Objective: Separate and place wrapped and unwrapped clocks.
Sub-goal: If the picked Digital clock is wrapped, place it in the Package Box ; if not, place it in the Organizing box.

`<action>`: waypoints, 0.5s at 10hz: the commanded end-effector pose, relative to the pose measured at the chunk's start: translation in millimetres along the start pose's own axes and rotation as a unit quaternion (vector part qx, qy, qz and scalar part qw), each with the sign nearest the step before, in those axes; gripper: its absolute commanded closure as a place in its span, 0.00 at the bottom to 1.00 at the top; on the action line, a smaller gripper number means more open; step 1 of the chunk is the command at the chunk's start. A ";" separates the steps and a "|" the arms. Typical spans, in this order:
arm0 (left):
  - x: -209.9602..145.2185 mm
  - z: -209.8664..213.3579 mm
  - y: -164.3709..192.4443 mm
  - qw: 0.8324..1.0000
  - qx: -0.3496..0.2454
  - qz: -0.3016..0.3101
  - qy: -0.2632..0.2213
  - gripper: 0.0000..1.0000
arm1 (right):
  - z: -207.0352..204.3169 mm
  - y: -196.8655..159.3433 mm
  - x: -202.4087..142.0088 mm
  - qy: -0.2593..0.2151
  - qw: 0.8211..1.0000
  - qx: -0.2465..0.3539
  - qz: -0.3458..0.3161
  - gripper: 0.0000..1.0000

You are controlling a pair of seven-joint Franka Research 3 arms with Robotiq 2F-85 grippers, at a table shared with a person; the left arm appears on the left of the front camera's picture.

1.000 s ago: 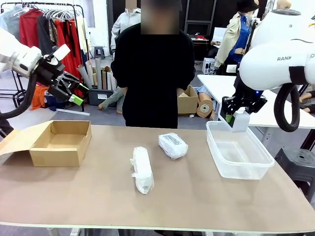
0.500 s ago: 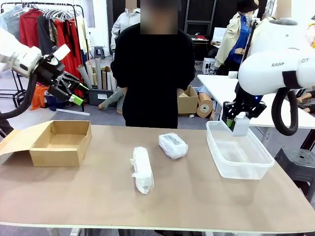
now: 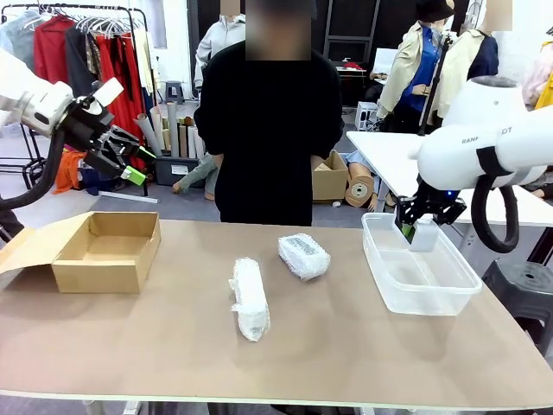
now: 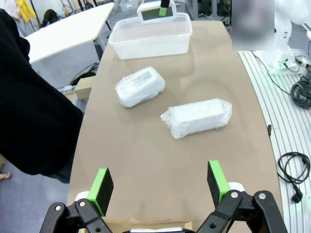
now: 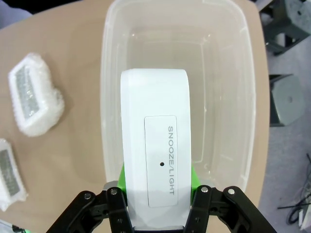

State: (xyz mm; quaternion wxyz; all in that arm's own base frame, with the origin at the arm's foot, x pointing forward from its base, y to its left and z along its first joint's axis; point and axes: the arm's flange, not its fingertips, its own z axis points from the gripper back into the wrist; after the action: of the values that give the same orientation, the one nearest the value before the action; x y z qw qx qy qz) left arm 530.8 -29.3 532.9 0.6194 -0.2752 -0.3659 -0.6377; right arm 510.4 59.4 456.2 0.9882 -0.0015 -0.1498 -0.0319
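Over the clear tub (image 3: 374, 259), at its far end, the bare white clock (image 5: 155, 107) hangs clenched in the right gripper (image 5: 158, 182), green fingers (image 5: 193, 178) pinching it across its narrow width near the bottom end, "SNOOZE/LIGHT" face toward the wrist cam. It hovers over the tub's empty inside, not set down yet. Looks like hard smooth plastic: stiff, prob. light, a bit slick, so the rubbery pads on flat sides seem the right hold, and a low drop would be kinder than a high one. Left of the tub on the desk (image 3: 346, 346) lie both wrapped ones: the squat bundle (image 3: 303, 256) nearer the tub, the long bundle (image 3: 249, 298) further left and toward the robot, apart from each other. Film is crinkly and cushiony, likely to slip and give, so I'd grab each across its short width at the middle, squeezing thru to the hard core. Left gripper (image 4: 160, 184) is up in the air far left of the tub, fingers spread wide, nothing in them, above the open cardboard box (image 3: 108, 251).
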 end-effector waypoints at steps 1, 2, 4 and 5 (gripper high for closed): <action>1.0 0.0 -1.5 1.000 0.001 -0.001 0.000 0.00 | -16.1 -10.7 4.1 -0.020 1.000 -0.003 0.011 1.00; 1.0 0.0 -1.5 1.000 0.001 -0.001 0.000 0.00 | -26.8 -15.9 3.8 -0.034 0.999 -0.015 0.009 1.00; 1.0 0.0 -1.5 1.000 0.001 -0.001 0.000 0.00 | -42.6 -29.1 7.8 -0.039 0.999 -0.032 -0.001 1.00; 1.0 0.0 -1.5 1.000 0.001 -0.001 0.000 0.00 | -51.1 -33.3 7.5 -0.039 0.999 -0.038 0.000 1.00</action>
State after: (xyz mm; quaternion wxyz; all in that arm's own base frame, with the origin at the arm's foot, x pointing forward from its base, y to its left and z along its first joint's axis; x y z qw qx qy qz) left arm 530.8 -29.3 532.9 0.6194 -0.2752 -0.3659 -0.6377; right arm 530.8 25.8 415.2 0.9844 -0.0276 -0.1711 -0.0317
